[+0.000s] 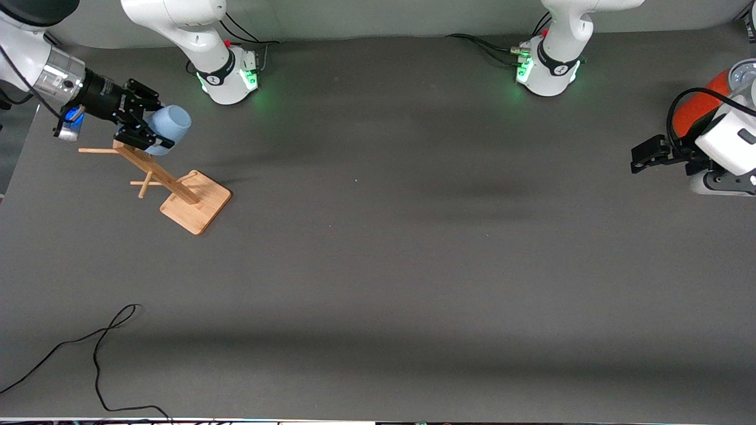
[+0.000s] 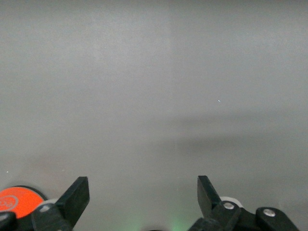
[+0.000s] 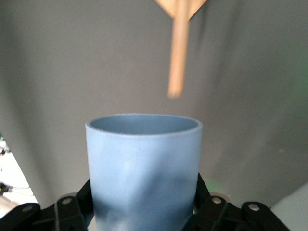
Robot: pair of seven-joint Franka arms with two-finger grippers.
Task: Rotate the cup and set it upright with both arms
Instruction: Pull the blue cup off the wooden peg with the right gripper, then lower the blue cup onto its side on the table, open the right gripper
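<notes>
Wooden rack (image 1: 177, 189) on grey table (image 1: 378, 265), at the right arm's end; black cable (image 1: 100, 354) near the front camera edge

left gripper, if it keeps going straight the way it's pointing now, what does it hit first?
The bare table top: the left gripper, open at its own end of the table, points almost straight down. Its wrist view shows only mat ahead; depth is unclear.

A dark grey table (image 1: 378, 265) carries a wooden rack (image 1: 177, 192) and a black cable (image 1: 97, 354).
</notes>
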